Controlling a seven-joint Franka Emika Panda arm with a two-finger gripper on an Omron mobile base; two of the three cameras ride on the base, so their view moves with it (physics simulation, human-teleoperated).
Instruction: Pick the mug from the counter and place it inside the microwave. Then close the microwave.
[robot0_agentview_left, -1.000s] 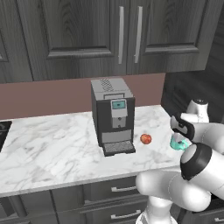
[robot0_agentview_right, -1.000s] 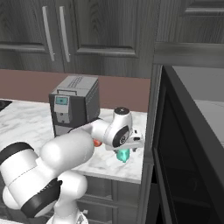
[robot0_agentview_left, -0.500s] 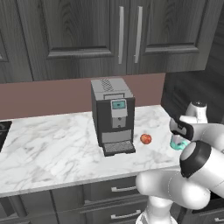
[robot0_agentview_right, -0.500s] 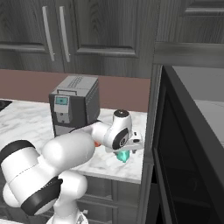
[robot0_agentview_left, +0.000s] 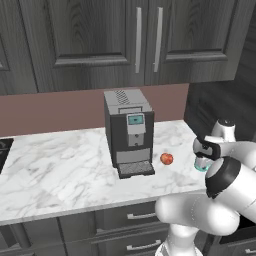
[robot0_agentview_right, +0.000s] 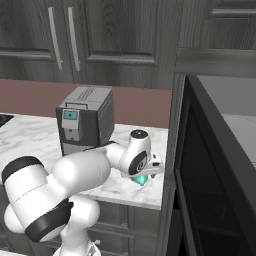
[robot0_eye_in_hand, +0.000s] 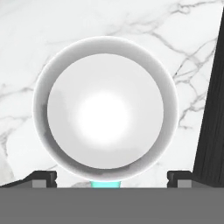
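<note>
The teal mug (robot0_agentview_left: 201, 167) (robot0_agentview_right: 142, 180) stands upright on the white marble counter (robot0_agentview_left: 60, 165) (robot0_agentview_right: 30, 135) near its right end. From straight above, the hand view looks into the mug's (robot0_eye_in_hand: 105, 107) white inside, with a bit of teal handle at the bottom. My gripper (robot0_agentview_left: 202, 160) (robot0_agentview_right: 145, 174) (robot0_eye_in_hand: 111, 178) hangs open just over the mug, one fingertip (robot0_eye_in_hand: 43, 178) showing on either side, gripping nothing. The microwave (robot0_agentview_right: 235, 120) is to the right with its dark door (robot0_agentview_right: 200, 180) swung open toward the counter end.
A boxy grey coffee machine (robot0_agentview_left: 129, 132) (robot0_agentview_right: 85, 120) stands mid-counter, with a small red fruit (robot0_agentview_left: 166, 158) between it and the mug. Dark cabinets hang above. A black edge (robot0_eye_in_hand: 214, 109) runs close beside the mug on the right.
The hand has come down a little over the mug. Its jaws have stayed wide, and the mug has not moved.
</note>
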